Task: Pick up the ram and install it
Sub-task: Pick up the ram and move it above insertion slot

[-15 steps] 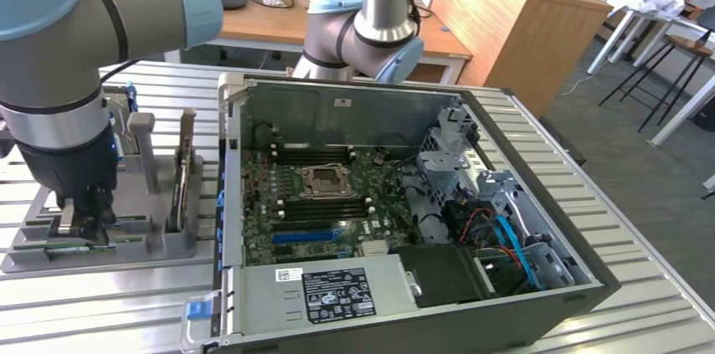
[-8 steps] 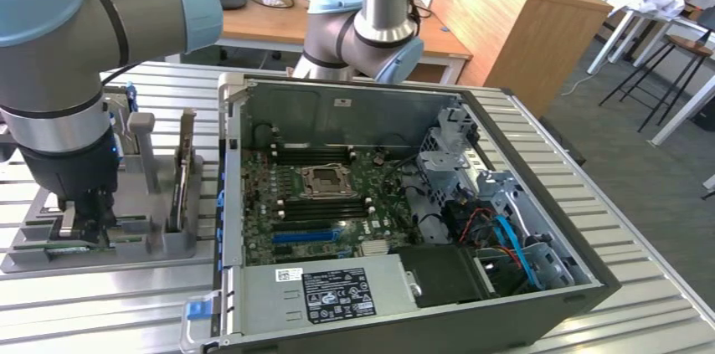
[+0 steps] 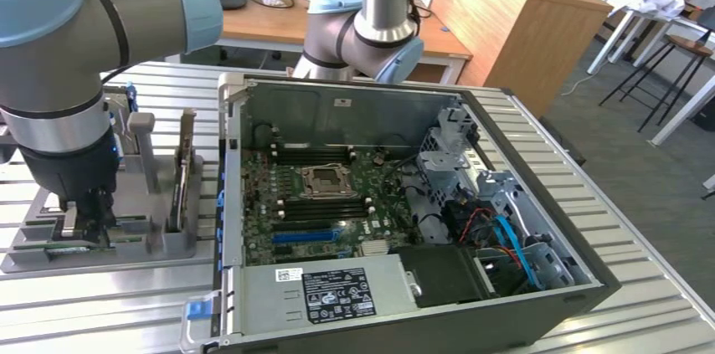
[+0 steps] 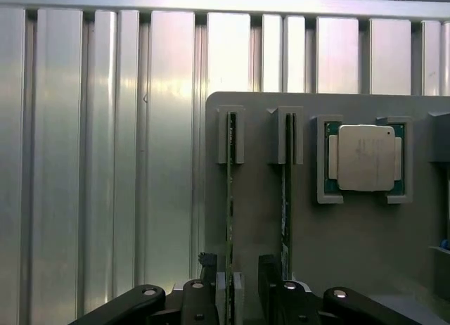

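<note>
The ram is a thin green stick seen edge-on, standing in a slot of the grey parts holder. My gripper is open, with one dark finger on each side of the stick's near end. I cannot tell whether the pads touch it. In the exterior view the gripper reaches down into the holder at the exterior view's left, beside the open computer case.
A second green stick stands in the neighbouring slot, and a processor chip lies in a pocket beyond it. A tall upright card stands in the holder. The motherboard lies inside the case. The table is ribbed metal.
</note>
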